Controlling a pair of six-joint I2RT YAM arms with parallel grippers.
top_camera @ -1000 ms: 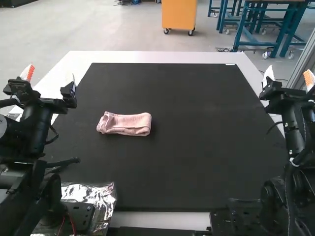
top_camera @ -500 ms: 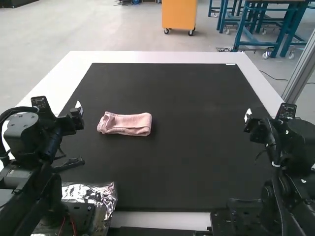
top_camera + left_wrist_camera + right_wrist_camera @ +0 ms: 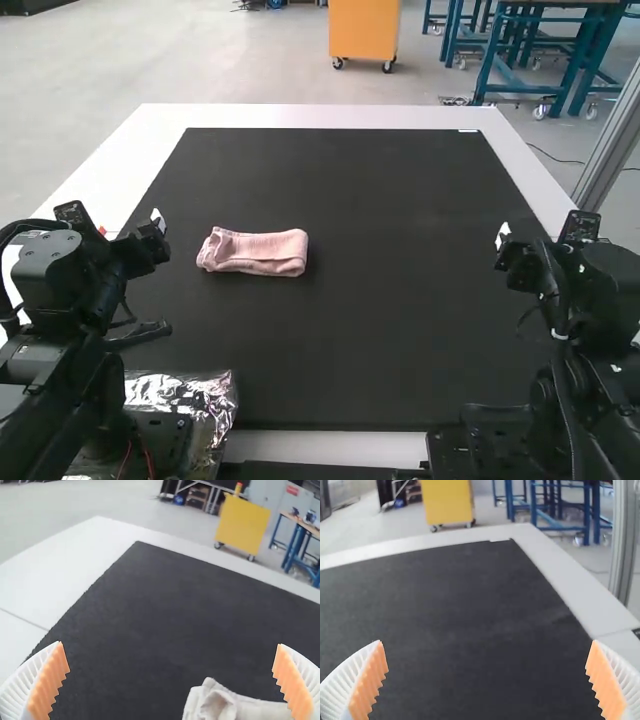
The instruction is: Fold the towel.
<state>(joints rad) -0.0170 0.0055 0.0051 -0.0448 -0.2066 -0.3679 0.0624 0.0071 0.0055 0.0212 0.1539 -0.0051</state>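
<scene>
"On the black mat (image 3: 400,320), left of its middle in the high view, what is present?"

"One pink towel (image 3: 255,252). It lies folded into a compact oblong, its long sides running roughly left to right. Folded layers show along its near side and at its left end, where the cloth stands slightly uneven."

"State the support."

"The mat lies on a white table (image 3: 320,116), whose border is exposed along the far side. A sheet of crinkled silver foil (image 3: 205,395) sits at the near left corner, beside the base of the left arm (image 3: 60,400)."

"Report the left unit."

"The left gripper (image 3: 130,222) is located at the left edge of the mat, apart from the towel. In the left wrist view, its two white ribbed fingers are spread wide, with orange pads (image 3: 47,685) facing each other and nothing clamped. One end of the towel shows a rounded, open loop of cloth there."

"Report the right unit."

"The right gripper (image 3: 518,257) is located at the right side of the mat, well apart from the towel. In the right wrist view, its fingers are likewise spread wide, with bare mat visible between them"
</scene>
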